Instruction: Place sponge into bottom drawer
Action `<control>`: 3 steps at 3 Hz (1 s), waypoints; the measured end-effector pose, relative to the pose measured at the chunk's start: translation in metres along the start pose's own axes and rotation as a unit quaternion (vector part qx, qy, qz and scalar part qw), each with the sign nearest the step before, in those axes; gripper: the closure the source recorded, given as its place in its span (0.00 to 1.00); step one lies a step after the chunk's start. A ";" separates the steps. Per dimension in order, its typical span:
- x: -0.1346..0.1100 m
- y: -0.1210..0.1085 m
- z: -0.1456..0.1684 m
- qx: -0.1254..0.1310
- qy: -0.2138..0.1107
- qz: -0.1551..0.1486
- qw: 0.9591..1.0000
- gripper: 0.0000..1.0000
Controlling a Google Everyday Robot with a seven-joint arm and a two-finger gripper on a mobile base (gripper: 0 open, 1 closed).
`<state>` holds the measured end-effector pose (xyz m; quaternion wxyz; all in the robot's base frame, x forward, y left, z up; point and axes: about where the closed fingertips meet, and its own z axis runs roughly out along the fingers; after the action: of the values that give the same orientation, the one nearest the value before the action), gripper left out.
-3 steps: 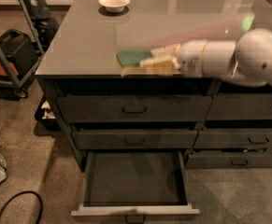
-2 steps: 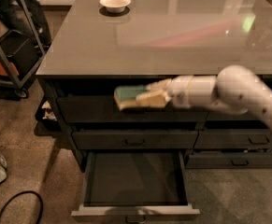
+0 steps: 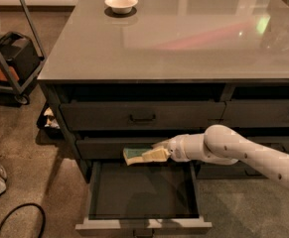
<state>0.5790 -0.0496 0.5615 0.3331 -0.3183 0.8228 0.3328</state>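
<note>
Your tool point(image 3: 150, 155) is clamped on the sponge point(image 3: 133, 155), which hangs above the rear of the open bottom drawer point(image 3: 141, 195) just below it, so I judge you are mid-carry: next lower it in and let go.

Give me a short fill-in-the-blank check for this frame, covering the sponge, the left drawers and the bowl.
1. The gripper, jaws shut on the sponge, hangs over the ____ bottom drawer.
2. The top drawer and the middle drawer above it are both ____.
3. The white bowl stands on the ____.
Missing words: open; shut; countertop.
</note>
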 end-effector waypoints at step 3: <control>0.070 -0.004 0.106 -0.008 0.059 0.008 0.998 1.00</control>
<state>0.5773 0.0074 0.4485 0.2786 -0.3338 0.8409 0.3222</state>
